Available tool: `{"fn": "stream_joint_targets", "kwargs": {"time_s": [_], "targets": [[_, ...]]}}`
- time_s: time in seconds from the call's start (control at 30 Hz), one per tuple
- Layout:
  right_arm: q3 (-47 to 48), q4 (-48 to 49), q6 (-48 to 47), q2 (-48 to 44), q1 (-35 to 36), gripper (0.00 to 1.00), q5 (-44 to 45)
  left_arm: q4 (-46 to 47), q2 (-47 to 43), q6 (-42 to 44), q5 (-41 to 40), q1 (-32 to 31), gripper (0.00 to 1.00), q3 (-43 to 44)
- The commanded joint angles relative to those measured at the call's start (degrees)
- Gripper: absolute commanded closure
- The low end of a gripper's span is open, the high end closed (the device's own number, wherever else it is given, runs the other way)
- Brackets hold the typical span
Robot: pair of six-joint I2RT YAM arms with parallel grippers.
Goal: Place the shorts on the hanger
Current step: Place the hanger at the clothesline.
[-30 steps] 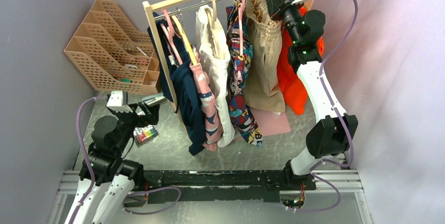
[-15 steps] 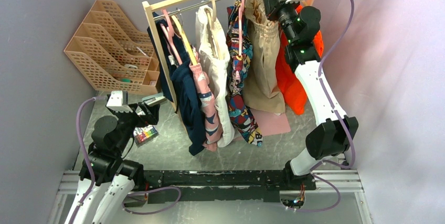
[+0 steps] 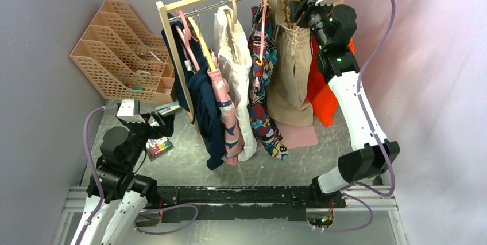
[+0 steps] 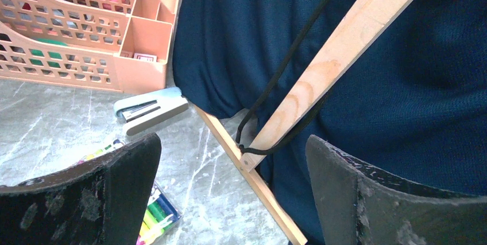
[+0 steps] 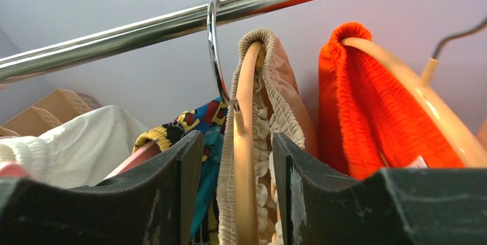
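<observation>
My right gripper [image 5: 236,142] is opening around the hanger [image 5: 244,113] under the rail [image 5: 143,27], no longer clamped; retreating could snag the shorts [image 5: 287,107] loose.

The shorts [image 3: 290,73] are beige, on a pale orange-tan hanger [image 5: 243,142]. The rail [image 5: 115,37] is shiny silver. Other clothes: bright orange shorts [image 3: 321,96], a multicoloured cartoon-print garment [image 3: 265,104], a cream-white garment [image 3: 238,78], a navy garment [image 3: 204,110]. Peach lattice trays [image 3: 115,55]; grey veined table [image 3: 184,162].
</observation>
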Motion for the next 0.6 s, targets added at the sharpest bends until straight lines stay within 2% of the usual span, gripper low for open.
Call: {"fn": "stream_joint_targets", "kwargs": {"time_s": [0.0,0.3,0.57], "targets": [[1.4,-7.2,-2.7,-6.2,0.2,0.48,3.3,2.1,-0.7,0.5,1.4,-0.1,0.00,-0.4],[-1.6,-17.3,-4.0,-14.8,0.2,0.46,4.7,2.1,-1.7,0.4,1.8,-0.7,0.00,-0.5],[0.8,-21.5,-2.1,-11.8,0.1,0.48,0.3,2.1,-2.1,0.4,2.2,-1.2,0.00,-0.5]]}}
